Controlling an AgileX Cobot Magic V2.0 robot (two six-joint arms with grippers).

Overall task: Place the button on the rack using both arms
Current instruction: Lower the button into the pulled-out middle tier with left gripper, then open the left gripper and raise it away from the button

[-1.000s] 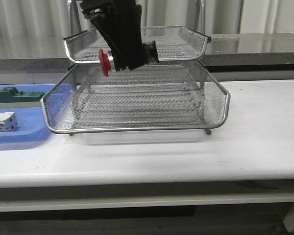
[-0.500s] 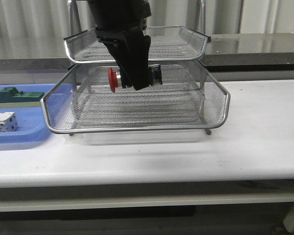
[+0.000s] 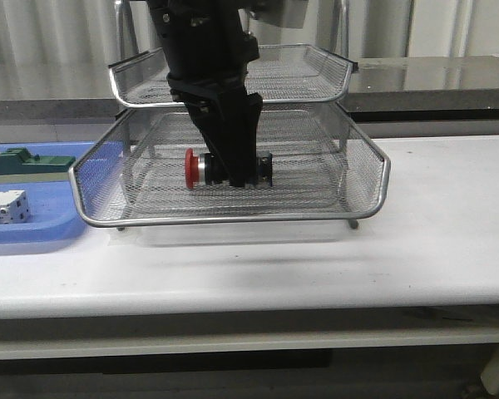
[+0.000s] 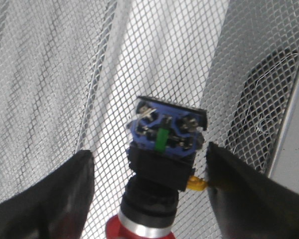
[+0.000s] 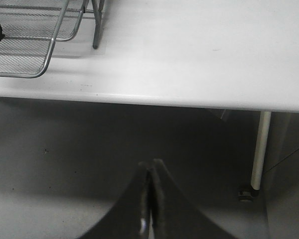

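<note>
The button (image 3: 224, 169) lies on its side in the rack (image 3: 233, 219), on the mesh of the wide tier under the top one, its red head pointing left. My left gripper (image 3: 233, 176) reaches down into that tier around it. In the left wrist view the button (image 4: 164, 164) sits on the mesh (image 4: 50, 74) between the spread fingers (image 4: 55, 199), with a gap on one side and its yellow bit touching the other finger. The left gripper (image 4: 147, 159) is open. My right gripper (image 5: 150, 167) is shut and empty, high in front of the table's edge, out of the front view.
A flat blue tray (image 3: 33, 233) left of the rack holds a green block (image 3: 25, 162) and a white block (image 3: 4, 208). The rack's top tier (image 3: 316, 71) is behind the left arm. A rack corner (image 5: 20, 50) and a table leg (image 5: 259, 149) show in the right wrist view.
My left gripper has come down from beside the top tier into the tier below, carrying the button down to the mesh. The button has turned level.
</note>
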